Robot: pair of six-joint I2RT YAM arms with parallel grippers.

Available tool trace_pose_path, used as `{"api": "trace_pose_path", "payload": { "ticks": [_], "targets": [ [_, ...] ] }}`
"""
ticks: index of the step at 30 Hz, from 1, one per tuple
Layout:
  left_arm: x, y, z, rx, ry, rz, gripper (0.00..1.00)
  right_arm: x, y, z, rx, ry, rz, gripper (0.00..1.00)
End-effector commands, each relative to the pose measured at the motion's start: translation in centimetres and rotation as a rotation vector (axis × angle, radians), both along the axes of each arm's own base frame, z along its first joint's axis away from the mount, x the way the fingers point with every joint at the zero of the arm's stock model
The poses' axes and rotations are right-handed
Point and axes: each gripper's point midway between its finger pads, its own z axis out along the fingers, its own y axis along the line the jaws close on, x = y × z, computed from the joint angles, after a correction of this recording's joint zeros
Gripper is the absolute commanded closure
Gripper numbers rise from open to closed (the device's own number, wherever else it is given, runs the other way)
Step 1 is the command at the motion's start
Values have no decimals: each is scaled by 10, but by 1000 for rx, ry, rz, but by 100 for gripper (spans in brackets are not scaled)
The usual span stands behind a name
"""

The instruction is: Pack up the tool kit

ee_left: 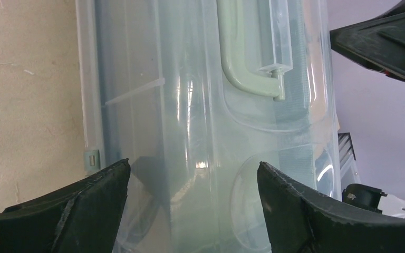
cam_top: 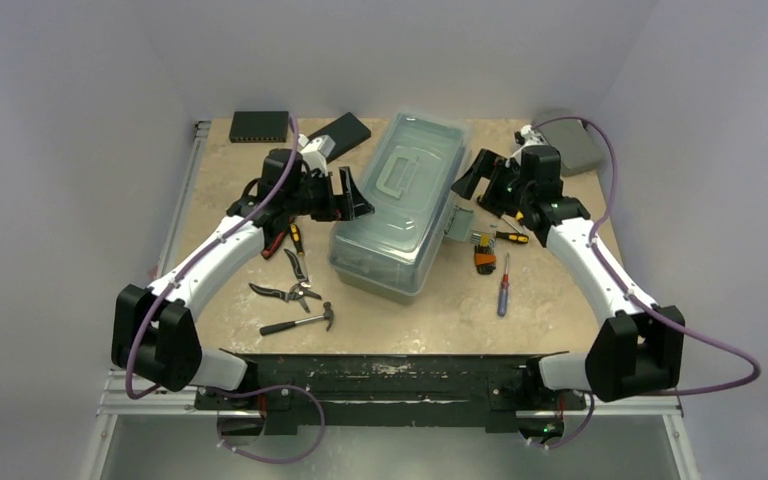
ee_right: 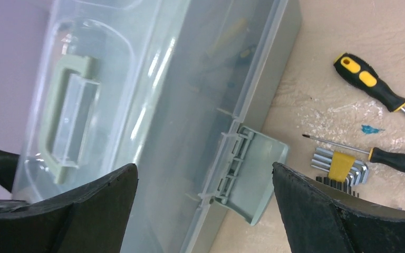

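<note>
Two pincers flank the job. The left pincer (cam_top: pixel 350 196) stands wide open and empty, just beside the left wall of the large sage-green plastic toolbox with translucent lid (cam_top: pixel 400 200). The right pincer (cam_top: pixel 476 176), equally wide and holding nothing, hovers at the box's far right side. The toolbox sits mid-bench with its lid down and its pale green top handle (ee_left: pixel 242 63) lying flat. A sage-green side latch (ee_right: pixel 253 174) on the right hangs flipped outward. Whether the left side is unlatched cannot be told.

On the beige bench (cam_top: pixel 410 320), outside the box, lie a black-handled claw hammer (cam_top: pixel 300 321) and dark-handled pliers (cam_top: pixel 285 292) to the left. A yellow-and-black-handled screwdriver (ee_right: pixel 369 84) and a set of steel hex keys (ee_right: pixel 343 166) lie to the right.

The likely hazards are these: a lid pried against a fastened latch would tip or drag the box into the loose tools, the glossy plastic could slip from the fingers, and the facing arms could collide.
</note>
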Motion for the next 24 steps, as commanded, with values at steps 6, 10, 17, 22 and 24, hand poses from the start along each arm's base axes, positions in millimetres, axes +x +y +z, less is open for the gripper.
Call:
{"api": "trace_pose_path", "payload": {
  "ticks": [6, 10, 17, 22, 24],
  "targets": [
    [-29, -40, -4, -37, 5, -123, 15, 14, 13, -10, -26, 64, 104, 3],
    [-41, -57, -4, -44, 11, -166, 16, 16, 12, -8, -32, 54, 95, 2],
    [-42, -43, 0, 23, -11, -102, 16, 13, 12, -1, -27, 43, 98, 1],
    [-38, -17, 18, 39, -67, 20, 16, 13, 10, 3, -30, 35, 91, 1],
    [-36, -8, 25, 31, -82, 56, 16, 13, 10, 4, -31, 32, 89, 1]
  ]
}}
